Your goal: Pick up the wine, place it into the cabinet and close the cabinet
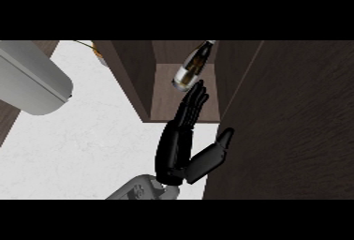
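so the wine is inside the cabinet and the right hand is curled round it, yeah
Not quite. The wine is inside the cabinet, but the right hand is not curled round it: the head view shows its fingers straight, with the tips beside the bottle's base.

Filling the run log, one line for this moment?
wine bottle: inside cabinet | robot hand: open, fingertips by its base | cabinet door: open

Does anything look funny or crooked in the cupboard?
Yes, the wine bottle. It lies slanted inside the cabinet, its round bottom end facing out and its neck pointing deeper in, so it looks tipped over rather than standing. The hand, fingers straight, is right beside that bottom end.
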{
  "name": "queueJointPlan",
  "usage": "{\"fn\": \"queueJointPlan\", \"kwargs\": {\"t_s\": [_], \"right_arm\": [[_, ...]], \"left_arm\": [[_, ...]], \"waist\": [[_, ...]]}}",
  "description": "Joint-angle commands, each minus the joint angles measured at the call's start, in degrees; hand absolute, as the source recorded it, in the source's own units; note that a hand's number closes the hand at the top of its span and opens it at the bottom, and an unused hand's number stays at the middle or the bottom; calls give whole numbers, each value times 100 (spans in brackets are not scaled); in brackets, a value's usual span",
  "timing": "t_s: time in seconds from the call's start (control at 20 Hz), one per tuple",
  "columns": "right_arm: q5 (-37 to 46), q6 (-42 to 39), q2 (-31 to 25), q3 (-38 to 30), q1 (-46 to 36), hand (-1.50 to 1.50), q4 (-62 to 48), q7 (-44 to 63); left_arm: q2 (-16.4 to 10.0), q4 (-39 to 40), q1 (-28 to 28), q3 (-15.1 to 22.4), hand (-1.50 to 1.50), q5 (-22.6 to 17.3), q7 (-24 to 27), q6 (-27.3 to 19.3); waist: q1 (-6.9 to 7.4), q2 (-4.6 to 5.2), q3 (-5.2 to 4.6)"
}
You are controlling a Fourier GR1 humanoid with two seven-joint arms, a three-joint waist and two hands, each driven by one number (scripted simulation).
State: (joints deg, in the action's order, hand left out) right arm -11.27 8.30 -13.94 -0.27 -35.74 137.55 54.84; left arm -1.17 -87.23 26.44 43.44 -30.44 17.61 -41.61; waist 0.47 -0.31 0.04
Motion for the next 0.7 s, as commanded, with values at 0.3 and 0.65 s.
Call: {"fn": "queueJointPlan", "kwargs": {"t_s": [0.3,0.65], "right_arm": [[176,161,-9,202,35,-150,277,213],[-478,-375,-94,586,-88,150,333,247]], "left_arm": [[-888,-2169,-1756,925,150,345,-178,163],[-2135,-2942,-2824,579,150,7,451,1228]], "waist": [[-22,9,-6],[34,6,-13]]}}
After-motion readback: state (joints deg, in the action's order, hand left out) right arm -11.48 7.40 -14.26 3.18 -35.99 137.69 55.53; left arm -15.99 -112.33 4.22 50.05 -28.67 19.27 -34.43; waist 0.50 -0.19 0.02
